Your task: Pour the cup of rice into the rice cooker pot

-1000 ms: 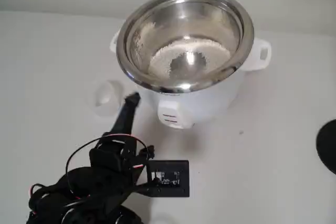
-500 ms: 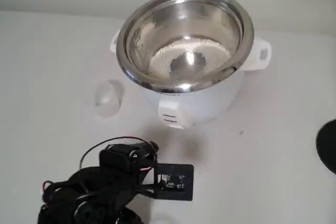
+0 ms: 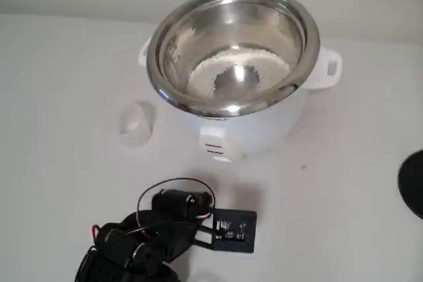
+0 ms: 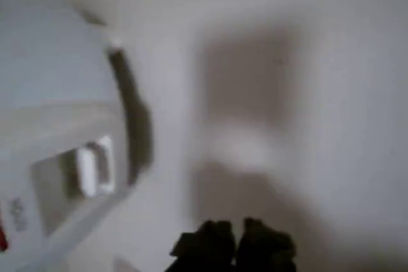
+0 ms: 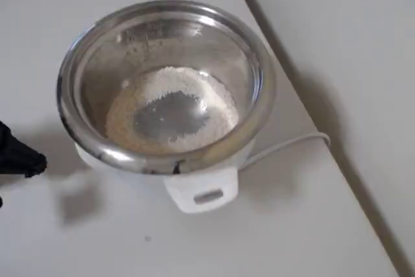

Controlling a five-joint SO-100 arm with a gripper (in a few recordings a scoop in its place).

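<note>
The rice cooker pot (image 3: 232,47) is a shiny steel bowl in a white cooker body (image 3: 264,127), at the top middle of the fixed view. Rice (image 3: 234,70) lies in a pale ring on its bottom, as the overhead view also shows for the pot (image 5: 78,63) and the rice (image 5: 172,105). The small translucent cup (image 3: 135,122) stands on the table left of the cooker, with nothing gripping it. My arm (image 3: 155,236) is folded low at the bottom left, well away from the cup. In the blurred wrist view my gripper (image 4: 234,246) has its dark fingertips together, holding nothing, beside the cooker body (image 4: 57,93).
A dark round object (image 3: 413,183) cuts in at the right edge of the fixed view. A white cord (image 5: 285,144) runs from the cooker toward the table's edge (image 5: 305,89) in the overhead view. A dark part of my arm (image 5: 19,157) shows at that view's left edge.
My gripper tip was beside the cup one second ago. The arm has since drawn back toward the bottom edge and folded down. Cup, cooker and rice have not moved.
</note>
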